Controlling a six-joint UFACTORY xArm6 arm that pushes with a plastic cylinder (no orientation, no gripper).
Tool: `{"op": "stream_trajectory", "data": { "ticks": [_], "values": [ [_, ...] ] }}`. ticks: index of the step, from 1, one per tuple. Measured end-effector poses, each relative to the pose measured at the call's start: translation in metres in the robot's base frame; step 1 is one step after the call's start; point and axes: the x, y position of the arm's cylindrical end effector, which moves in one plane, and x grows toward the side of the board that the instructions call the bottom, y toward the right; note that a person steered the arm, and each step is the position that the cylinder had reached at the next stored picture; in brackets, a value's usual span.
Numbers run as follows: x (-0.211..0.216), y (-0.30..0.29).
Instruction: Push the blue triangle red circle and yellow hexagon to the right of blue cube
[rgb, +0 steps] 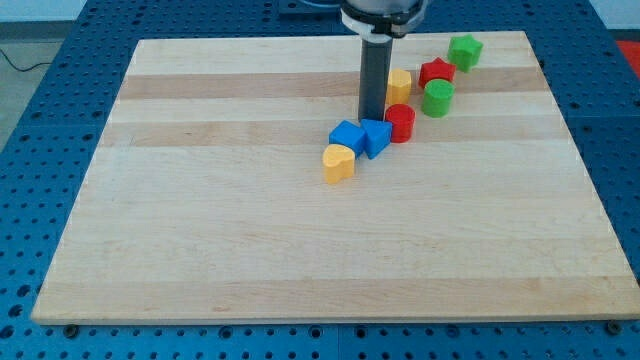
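Tip (373, 118) just behind blue triangle (376, 137), red circle (400, 123) at its right; no jaws, bare rod. Blue cube (346, 135) touching triangle's left; yellow hexagon (399, 84) just right of rod.

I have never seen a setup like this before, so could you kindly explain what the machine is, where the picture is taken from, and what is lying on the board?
This is a single camera picture looking down at an angle on a pale wooden board resting on a blue perforated table. The machine is a robot arm that has no pincer and holds nothing; it ends in a straight dark rod, and my tip slides along the board to push blocks.

My tip sits just behind the blue triangle block, beside the red round block. A blue cube touches the triangle on the view's left, with a yellow heart-like block below it. Towards the view's top right lie a yellow hexagon block, a red star block, a green round block and another green block.
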Motion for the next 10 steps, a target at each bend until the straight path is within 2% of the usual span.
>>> {"op": "stream_trajectory", "data": {
  "ticks": [2,3,5,7,8,9,10],
  "values": [
    [-0.067,0.001],
    [-0.077,0.023],
    [-0.062,0.054],
    [-0.006,0.062],
    [0.007,0.065],
    [0.006,0.065],
    [-0.020,0.066]
  ]
}}
